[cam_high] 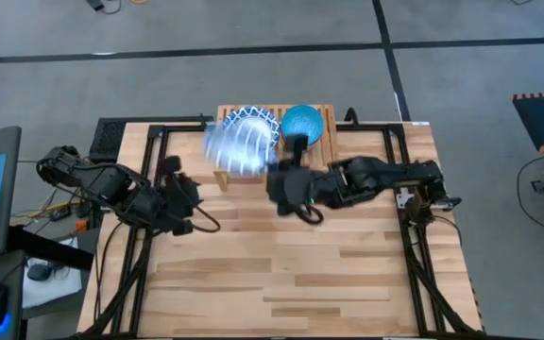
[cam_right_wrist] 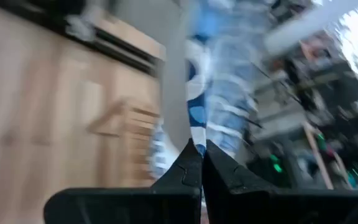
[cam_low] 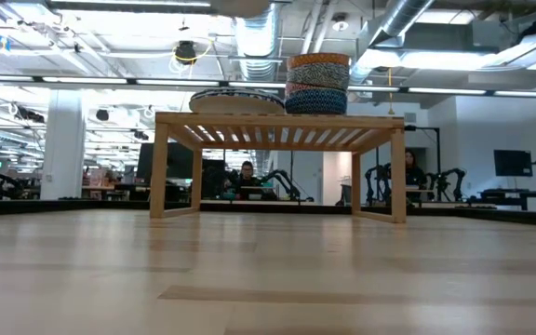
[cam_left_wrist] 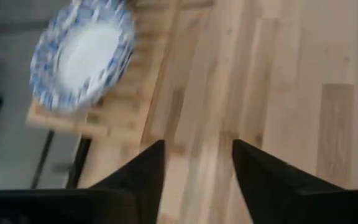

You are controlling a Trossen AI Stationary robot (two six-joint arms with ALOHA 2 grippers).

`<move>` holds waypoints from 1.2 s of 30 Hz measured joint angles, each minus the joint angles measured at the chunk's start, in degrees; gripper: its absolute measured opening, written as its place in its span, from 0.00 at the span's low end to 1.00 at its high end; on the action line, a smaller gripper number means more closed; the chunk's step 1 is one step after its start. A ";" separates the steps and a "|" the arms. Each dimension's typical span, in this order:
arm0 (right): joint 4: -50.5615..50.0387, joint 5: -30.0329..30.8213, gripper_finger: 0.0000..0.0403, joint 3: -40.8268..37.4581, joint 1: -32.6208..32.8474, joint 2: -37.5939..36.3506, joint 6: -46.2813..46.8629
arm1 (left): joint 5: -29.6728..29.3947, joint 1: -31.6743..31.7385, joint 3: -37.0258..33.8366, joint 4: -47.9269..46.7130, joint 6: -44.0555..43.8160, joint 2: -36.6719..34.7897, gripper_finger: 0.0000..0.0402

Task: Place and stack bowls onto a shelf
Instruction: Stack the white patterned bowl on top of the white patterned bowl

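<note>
The right hand, fingers pinched tight on the rim of a blue-and-white patterned dish, holds it blurred in the air over the shelf's near left corner, high above the worktop. On the slatted shelf sit another patterned dish on the left and a stack of small bowls beside it, the top one bright blue inside. The left hand, fingers parted and holding nothing, hangs over the bare worktop off the shelf's left end.
</note>
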 joint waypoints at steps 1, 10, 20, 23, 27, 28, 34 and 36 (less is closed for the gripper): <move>0.40 0.73 0.05 0.03 -0.94 -0.02 0.03 | -0.15 -0.02 0.00 -2.02 -3.47 -0.14 0.45; 2.07 -0.64 0.05 -0.05 -11.43 3.72 -1.15 | 1.95 -0.04 -0.05 -13.14 -20.89 -0.66 0.63; 2.37 -1.50 0.05 0.02 -18.82 12.83 -15.00 | 2.66 -0.06 -0.17 -13.24 -27.49 -0.75 0.63; 0.89 -1.61 0.07 -0.04 -19.59 14.45 -16.57 | 3.85 -0.08 -0.17 -13.26 -28.20 -0.75 0.63; -0.80 -1.80 0.10 -0.13 -20.07 15.90 -15.10 | 5.03 -0.08 -0.20 -13.30 -29.18 -0.73 0.63; -0.50 -1.72 0.11 -0.02 -20.06 16.28 -14.13 | 5.08 -0.08 -0.20 -13.29 -29.56 -0.73 0.63; -2.07 -1.93 0.16 0.03 -19.83 15.16 -9.92 | 5.07 -0.08 -0.20 -13.29 -29.59 -0.73 0.63; -2.40 -2.67 0.20 0.02 -19.70 14.77 -9.79 | 4.86 -0.08 -0.22 -13.30 -29.54 -0.73 0.63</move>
